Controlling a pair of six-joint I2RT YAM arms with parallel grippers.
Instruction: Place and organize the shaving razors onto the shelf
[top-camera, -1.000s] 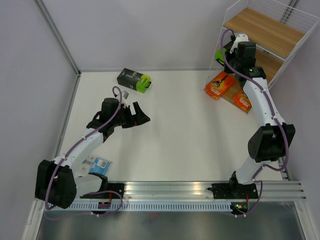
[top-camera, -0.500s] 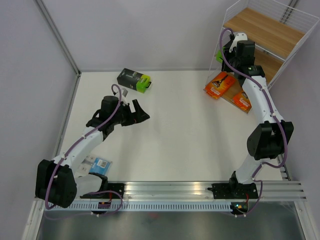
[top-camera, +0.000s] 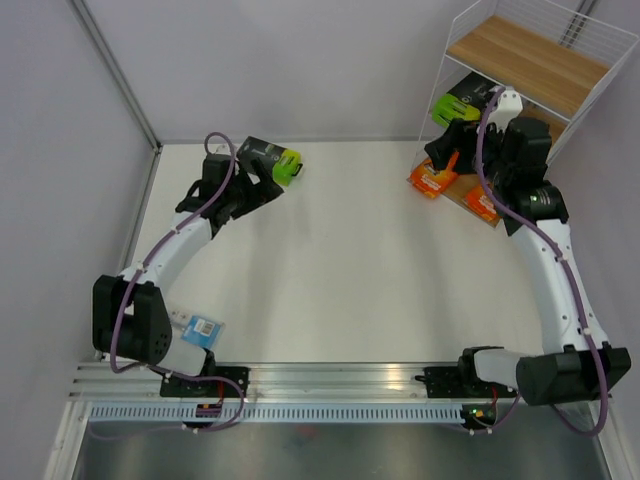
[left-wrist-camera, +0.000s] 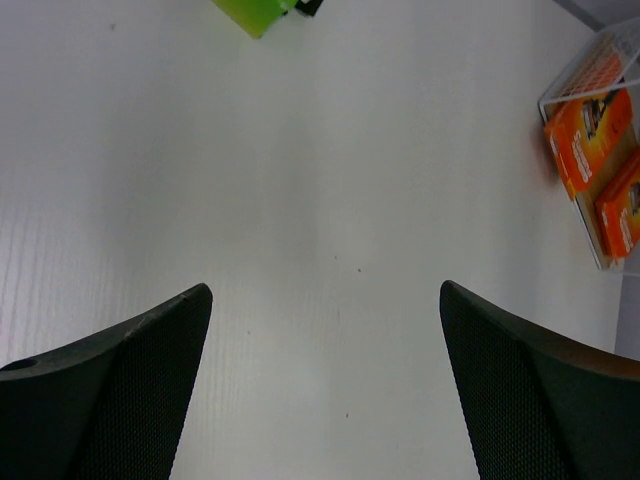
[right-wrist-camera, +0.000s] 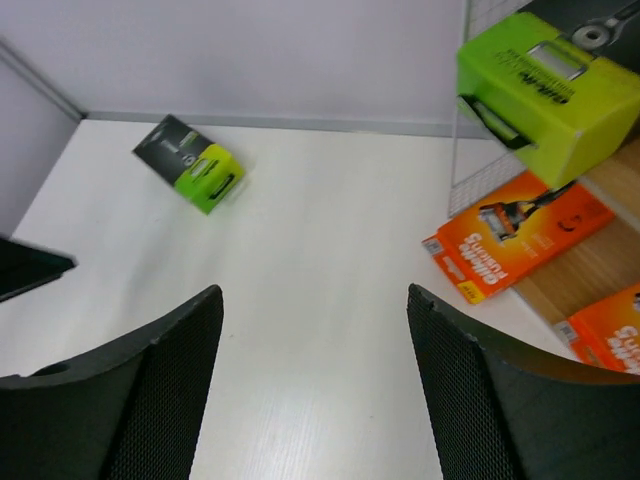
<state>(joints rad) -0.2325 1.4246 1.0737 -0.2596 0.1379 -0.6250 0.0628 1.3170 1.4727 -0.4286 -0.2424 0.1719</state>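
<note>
Lying diagonal on the white bench (top-camera: 380, 280): black box (top-camera: 268, 160), lime end toward the shelf (top-camera: 525, 65).
Left pincer (left-wrist-camera: 325, 288) and right pincer (right-wrist-camera: 314, 292) both gape, empty; grey walls (top-camera: 300, 60) behind.

A white table (top-camera: 370, 270) with a faint grain fills the middle of the scene and carries a few tiny dark specks (left-wrist-camera: 360, 268). It is closed in by a pale lilac-grey back wall (top-camera: 300, 60) and a left wall (top-camera: 50, 150) of the same colour. A thin metal strip (top-camera: 117, 75) runs slantwise down the join of those two walls to the table's far left corner. Along the near edge lies a ribbed aluminium rail (top-camera: 340, 380), with a slotted strip (top-camera: 330, 411) just below it and a dull grey metal sheet (top-camera: 330, 450) below that.
</note>
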